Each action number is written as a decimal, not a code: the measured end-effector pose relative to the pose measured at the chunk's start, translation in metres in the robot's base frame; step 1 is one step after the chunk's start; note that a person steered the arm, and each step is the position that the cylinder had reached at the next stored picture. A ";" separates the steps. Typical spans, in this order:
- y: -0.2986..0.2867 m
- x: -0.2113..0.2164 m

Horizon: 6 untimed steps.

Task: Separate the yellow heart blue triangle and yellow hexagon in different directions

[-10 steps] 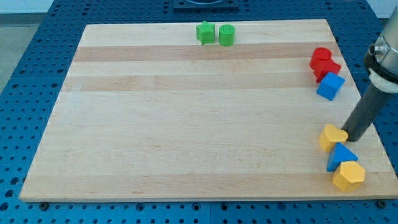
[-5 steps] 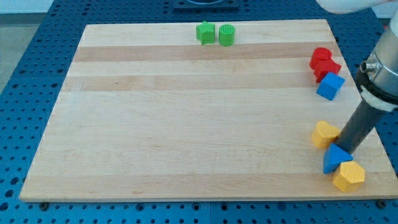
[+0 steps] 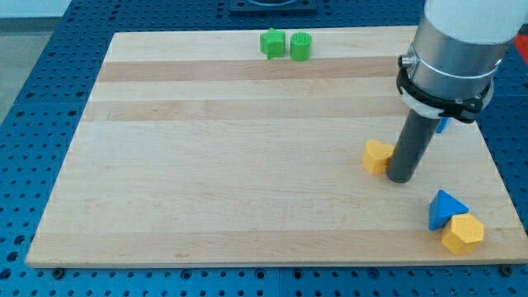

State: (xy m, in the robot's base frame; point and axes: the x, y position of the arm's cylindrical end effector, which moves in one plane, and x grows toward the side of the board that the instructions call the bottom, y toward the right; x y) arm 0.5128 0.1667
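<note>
The yellow heart (image 3: 377,155) lies right of the board's middle. My tip (image 3: 401,178) stands on the board touching the heart's right side. The blue triangle (image 3: 445,209) lies near the bottom right corner, with the yellow hexagon (image 3: 462,233) touching it just below and to its right. The tip is well to the upper left of those two blocks.
A green star (image 3: 271,43) and a green cylinder (image 3: 301,46) sit side by side at the board's top edge. A sliver of a blue block (image 3: 443,125) shows behind the arm at the right; the red blocks are hidden by the arm.
My tip has moved left across the board, pushing the yellow heart leftward and slightly up, away from the blue triangle and yellow hexagon, which barely moved. The arm now hides the red blocks.
</note>
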 end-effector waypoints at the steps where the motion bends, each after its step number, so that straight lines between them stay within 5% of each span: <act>1: 0.026 0.012; 4: 0.051 0.034; 6: 0.124 0.064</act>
